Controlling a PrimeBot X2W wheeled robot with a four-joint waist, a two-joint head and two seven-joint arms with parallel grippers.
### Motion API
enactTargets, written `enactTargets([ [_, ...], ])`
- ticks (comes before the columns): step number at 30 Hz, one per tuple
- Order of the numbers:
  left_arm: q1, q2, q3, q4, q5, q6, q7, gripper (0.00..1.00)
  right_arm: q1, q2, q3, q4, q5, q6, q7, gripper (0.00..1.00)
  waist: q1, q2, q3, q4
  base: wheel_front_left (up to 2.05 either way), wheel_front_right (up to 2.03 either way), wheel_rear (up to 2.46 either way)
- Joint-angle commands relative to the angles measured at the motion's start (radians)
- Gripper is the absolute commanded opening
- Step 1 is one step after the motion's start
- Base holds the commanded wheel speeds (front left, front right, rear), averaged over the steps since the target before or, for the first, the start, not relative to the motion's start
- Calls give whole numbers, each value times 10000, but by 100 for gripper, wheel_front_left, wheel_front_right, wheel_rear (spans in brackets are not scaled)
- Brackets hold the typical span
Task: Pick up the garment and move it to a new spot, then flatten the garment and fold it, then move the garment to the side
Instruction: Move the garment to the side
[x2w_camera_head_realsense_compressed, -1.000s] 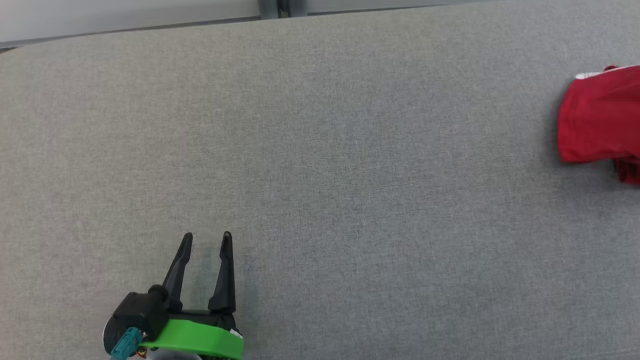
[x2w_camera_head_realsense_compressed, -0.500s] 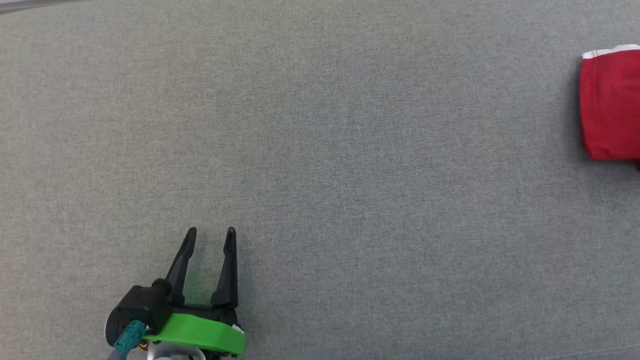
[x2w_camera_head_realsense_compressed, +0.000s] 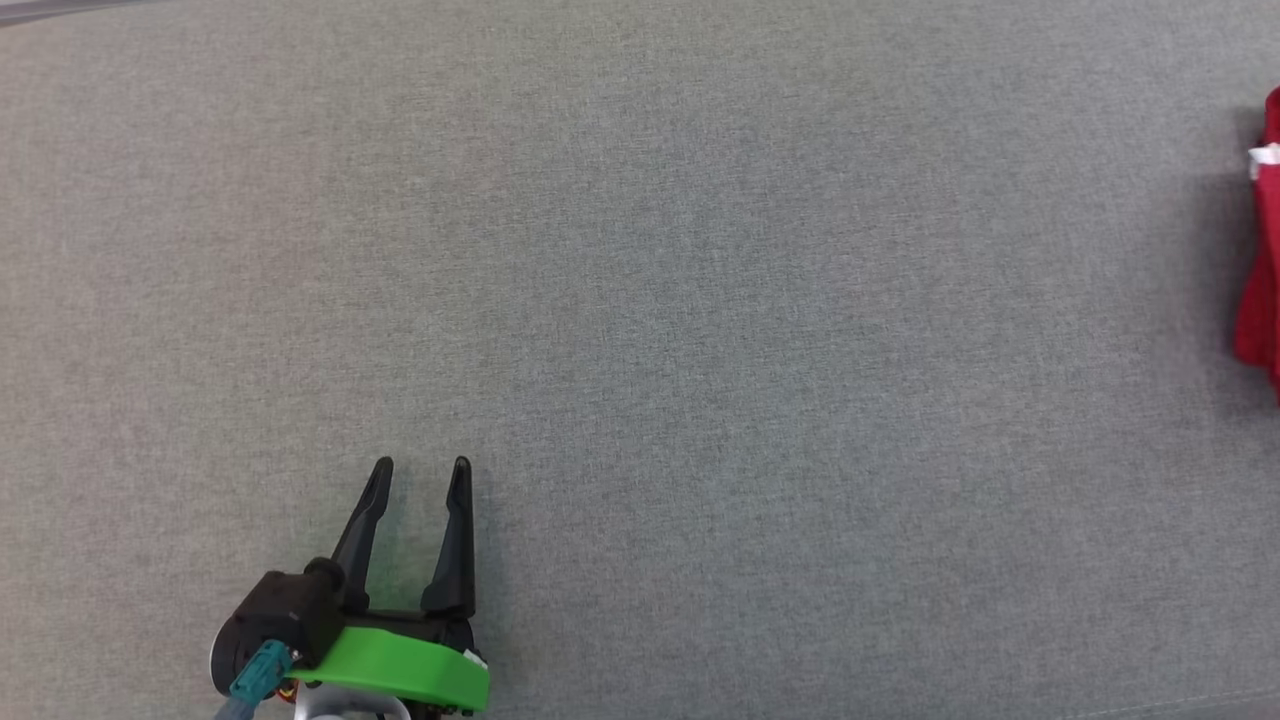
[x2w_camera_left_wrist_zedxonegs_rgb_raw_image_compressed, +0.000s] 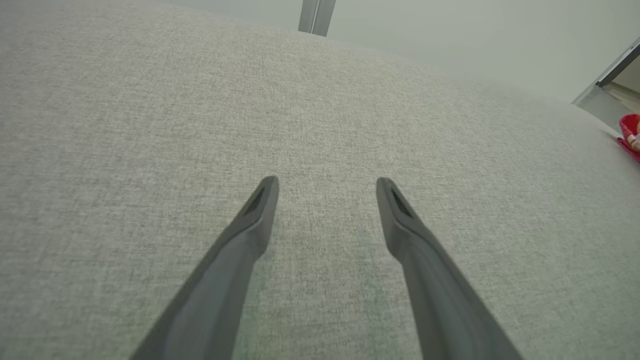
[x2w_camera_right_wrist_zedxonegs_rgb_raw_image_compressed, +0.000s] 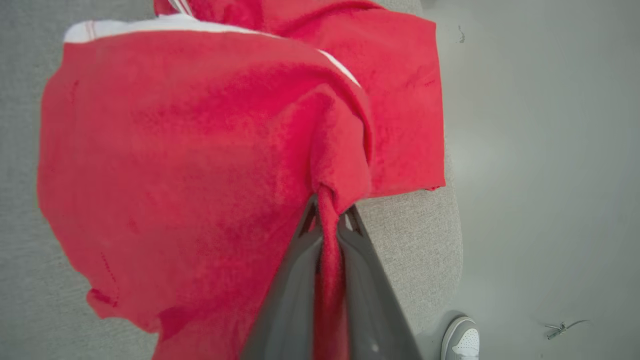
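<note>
The garment (x2w_camera_right_wrist_zedxonegs_rgb_raw_image_compressed: 190, 150) is red with white trim. In the right wrist view it hangs bunched over the grey padded table, and my right gripper (x2w_camera_right_wrist_zedxonegs_rgb_raw_image_compressed: 330, 212) is shut on a pinched fold of it. In the head view a strip of the garment (x2w_camera_head_realsense_compressed: 1262, 270) shows at the far right edge. It appears again as a red scrap (x2w_camera_left_wrist_zedxonegs_rgb_raw_image_compressed: 630, 135) at the right edge of the left wrist view. My left gripper (x2w_camera_head_realsense_compressed: 422, 470) stands open at the lower left, its fingers (x2w_camera_left_wrist_zedxonegs_rgb_raw_image_compressed: 257, 210) apart over bare table cloth with nothing between them.
The grey padded table (x2w_camera_head_realsense_compressed: 700, 300) stretches wide and bare between the left gripper and the garment. Its rounded right end (x2w_camera_right_wrist_zedxonegs_rgb_raw_image_compressed: 440, 260) drops to a pale floor, where the toe of a person's white shoe (x2w_camera_right_wrist_zedxonegs_rgb_raw_image_compressed: 462, 340) stands.
The garment has slid further right, so less of it shows at the head view's right edge. The camera tilted down early on. The left gripper has stayed still and open.
</note>
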Motion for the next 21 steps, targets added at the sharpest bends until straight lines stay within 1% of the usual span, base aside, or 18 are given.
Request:
enactTargets([
  [1, -92, 39, 18, 32, -93, 40, 1, 100, 243, -91, 29, 121, -269, -7, -309, 0, -1, -1, 39, -43, 0, 0, 0],
  [2, -130, 39, -12, 67, -102, 31, 1, 100, 373, -55, -8, 320, -404, -7, -494, 75, -1, -1, 56, -57, 0, 0, 0],
  [3, -170, 39, -25, 83, -113, 19, 1, 100, 502, 20, -17, 483, -557, -7, -683, 100, -1, -1, 60, -71, 0, 0, 0],
  [9, -249, 39, -39, 108, -237, 10, 1, 100, 875, 213, -3, 1226, -1396, -7, -1465, 100, -1, -1, 111, -119, 0, 0, 0],
  [15, -144, 39, 56, 175, -302, 41, 1, 100, 758, 478, -204, 1556, -2209, -7, -2845, 100, -1, -1, -137, -200, 0, 0, 0],
  [18, -7, 39, 69, 158, -327, 51, 1, 100, 588, 635, -315, 1340, -2405, -7, -3531, 100, -1, -1, -496, -205, 0, 0, 0],
  [21, 237, 39, 92, 61, -385, 123, 1, 100, 698, 800, -235, 702, -2556, -7, -4067, 100, -1, -1, -1023, -228, 0, 0, 0],
])
